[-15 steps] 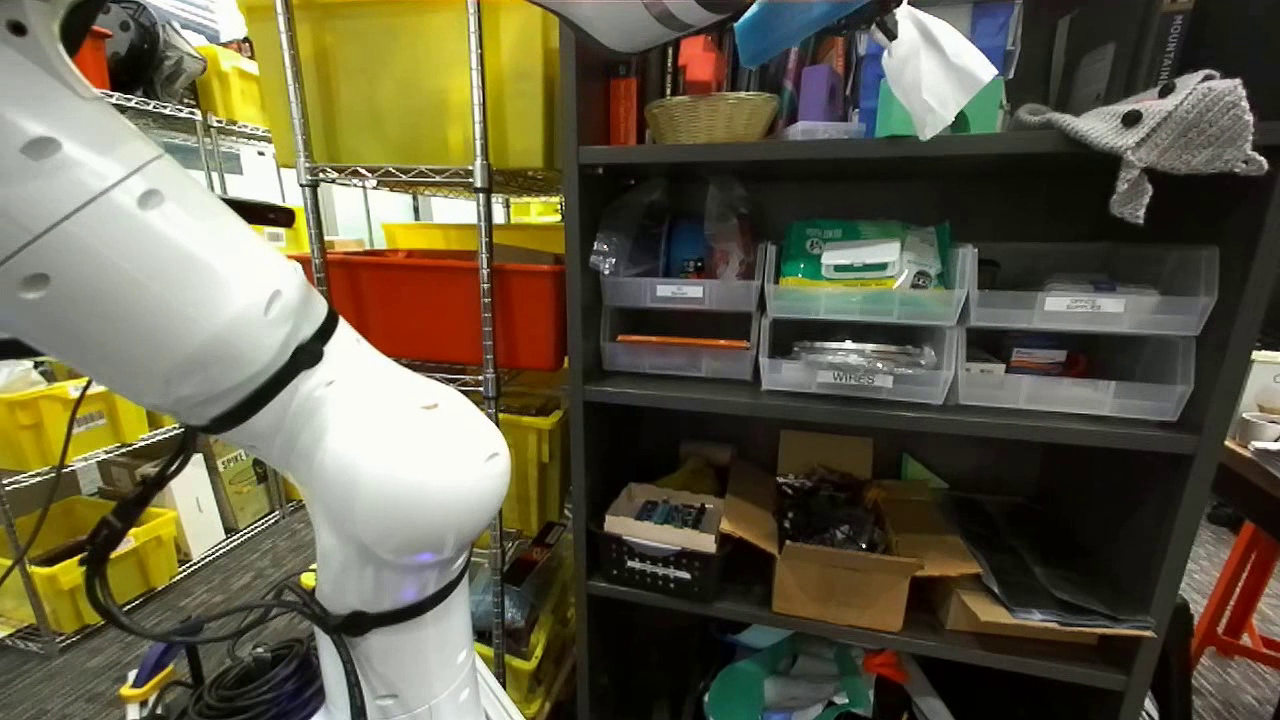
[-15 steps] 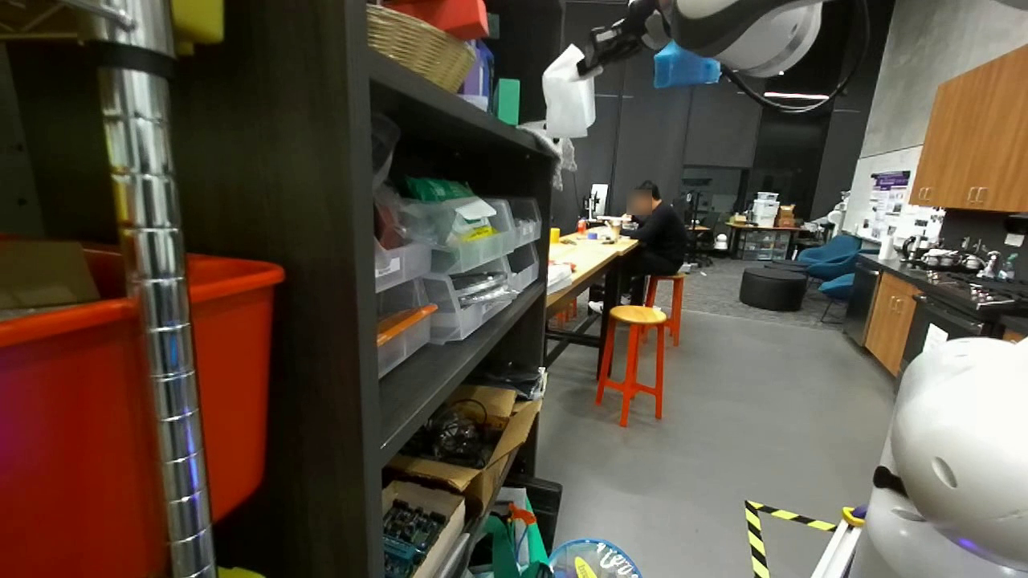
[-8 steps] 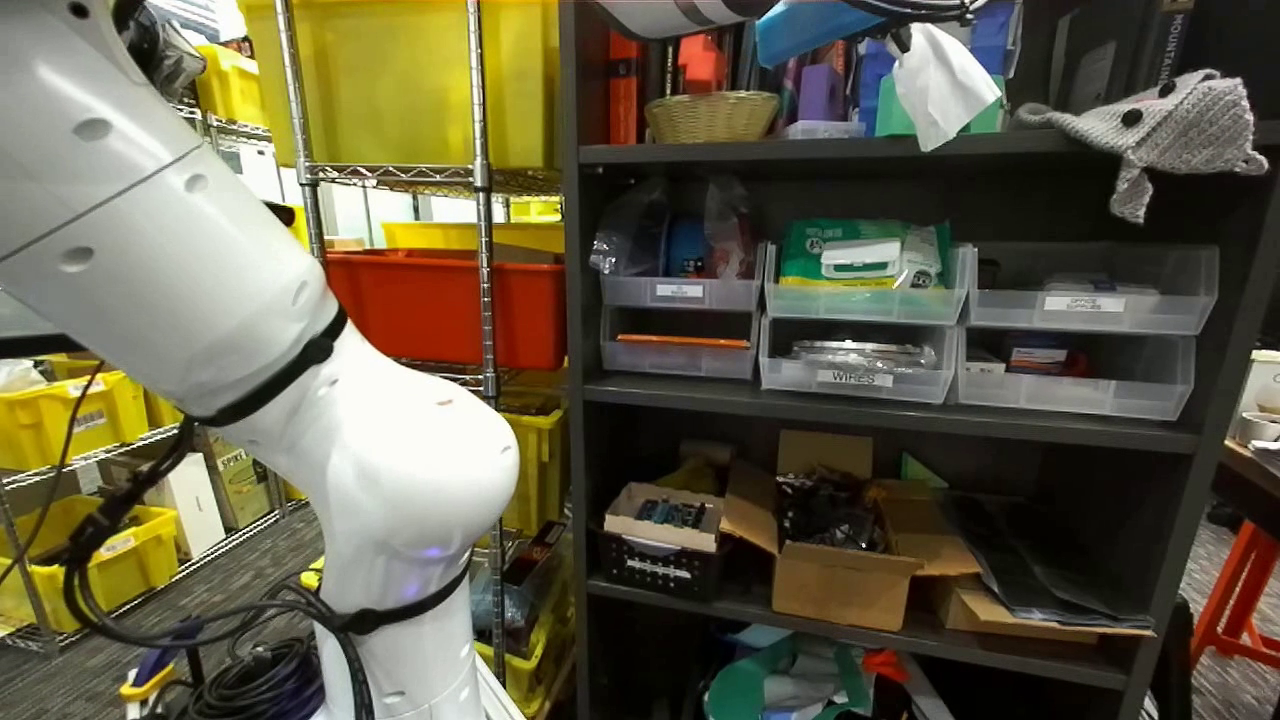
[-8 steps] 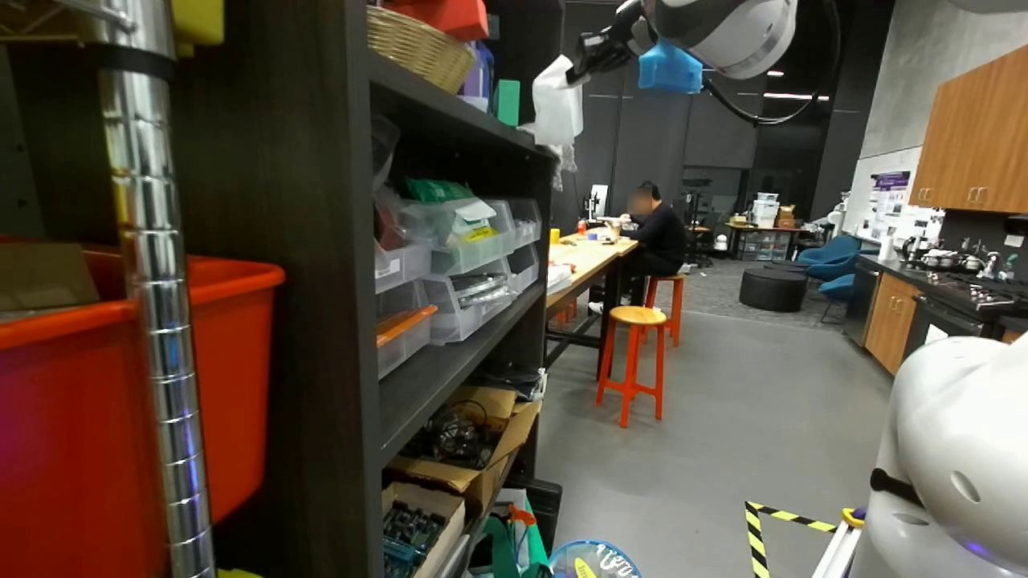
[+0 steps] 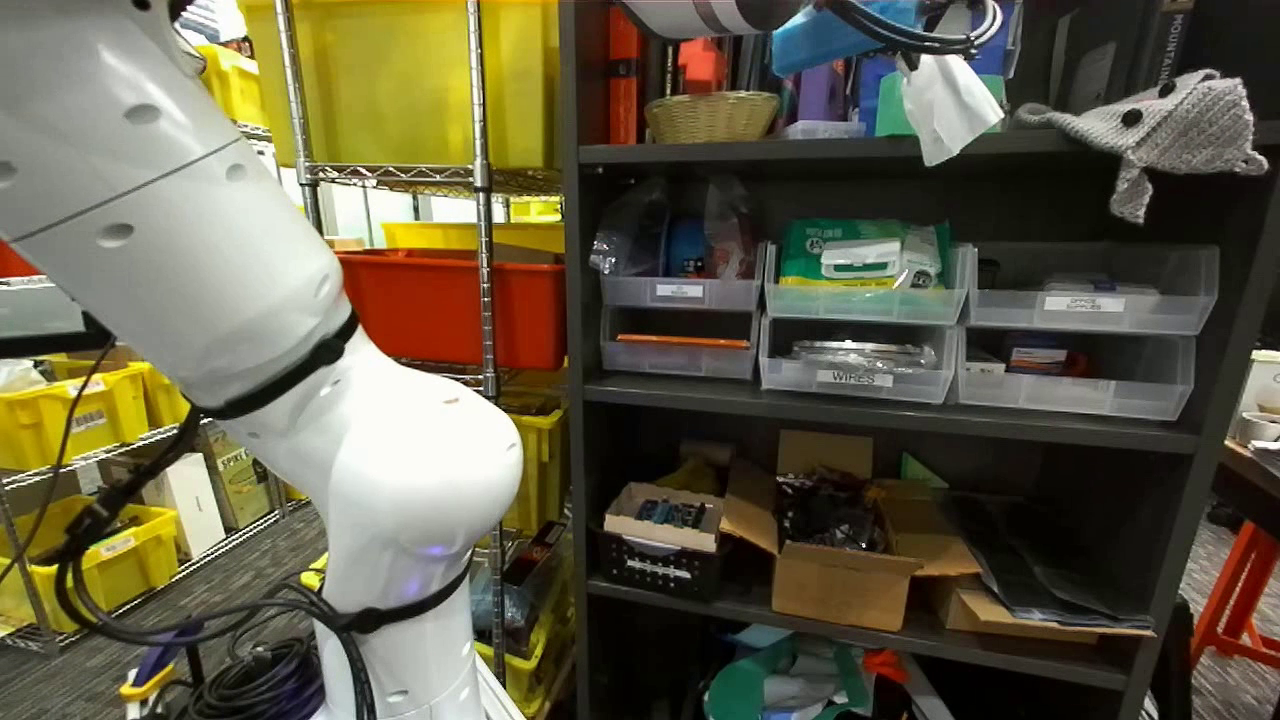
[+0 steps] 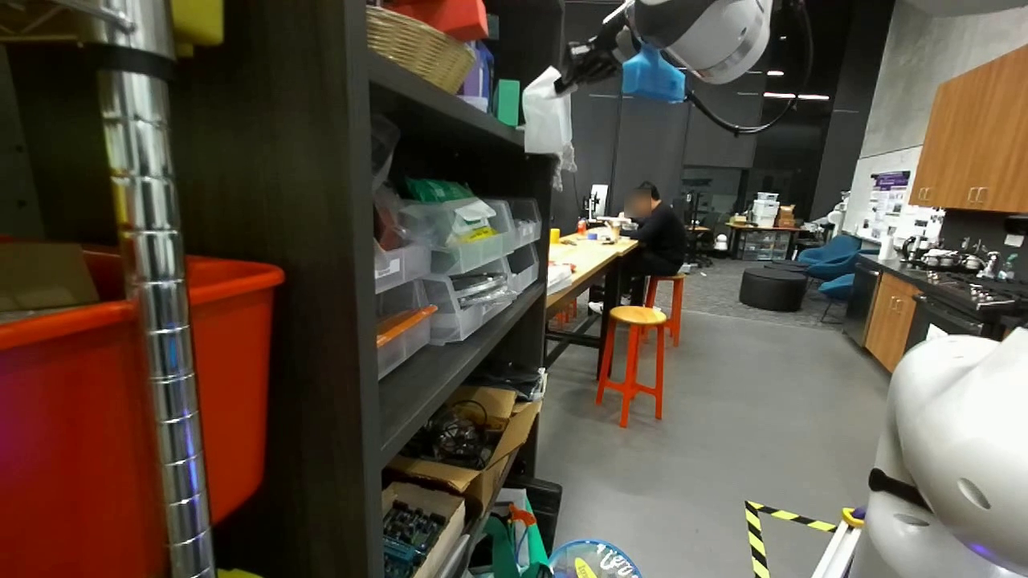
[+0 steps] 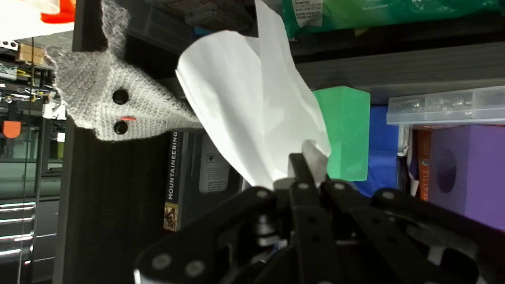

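"Wrist view: what has the gripper [image 7: 303, 171] got?"

"It's clenched on one end of a white sheet [image 7: 252, 106] (paper or thin cloth, I can't tell), the rest fanning out loose."

"How far along, would you say?"

"The grasp looks done, and the sheet hangs up by the top shelf board [image 5: 700, 154]. I can't see it let go or laid on anything yet; that release I'd count as left."

"And edges?"

"In an exterior view its lower end crosses in front of the board's front edge; whether they touch, I can't tell. The knitted toy [image 5: 1190, 120] droops over that edge on one side, and in the wrist view the green block [image 7: 349, 134] shows on the other, so sideways looks snug."

"Where's the room?"

"Out from the bookcase [image 6: 321, 321], I'd judge, toward the white arm [image 6: 956, 417]."
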{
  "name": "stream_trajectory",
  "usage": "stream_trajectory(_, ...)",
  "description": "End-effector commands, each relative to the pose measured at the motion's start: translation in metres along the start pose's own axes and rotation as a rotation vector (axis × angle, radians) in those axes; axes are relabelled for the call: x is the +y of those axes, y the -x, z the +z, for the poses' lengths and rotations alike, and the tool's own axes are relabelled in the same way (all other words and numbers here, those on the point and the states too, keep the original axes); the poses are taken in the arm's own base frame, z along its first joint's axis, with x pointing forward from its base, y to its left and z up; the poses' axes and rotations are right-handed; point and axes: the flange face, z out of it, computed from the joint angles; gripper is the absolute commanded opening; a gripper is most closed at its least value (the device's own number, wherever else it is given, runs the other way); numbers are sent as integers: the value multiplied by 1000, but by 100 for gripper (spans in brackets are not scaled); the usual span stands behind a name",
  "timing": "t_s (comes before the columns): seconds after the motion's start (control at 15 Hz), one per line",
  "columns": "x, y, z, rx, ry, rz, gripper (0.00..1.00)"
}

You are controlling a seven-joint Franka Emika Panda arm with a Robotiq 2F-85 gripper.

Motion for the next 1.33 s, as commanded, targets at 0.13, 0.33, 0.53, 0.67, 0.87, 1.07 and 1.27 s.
stream_trajectory(0.13, 6, -10, 10, -4, -26, 15, 1)
stream_trajectory(0.33, 0, -5, 18, -17, -70, 15, 1)
stream_trajectory(0.53, -17, 5, 31, -42, -102, -24, 1)
stream_trajectory(0.67, -28, 11, 36, -53, -115, -60, 1)
stream_trajectory(0.87, -38, 19, 40, -65, -129, -100, 1)
stream_trajectory(1.07, -43, 27, 39, -64, -133, -135, 1)
stream_trajectory(1.27, -47, 33, 33, -40, -123, -169, 1)
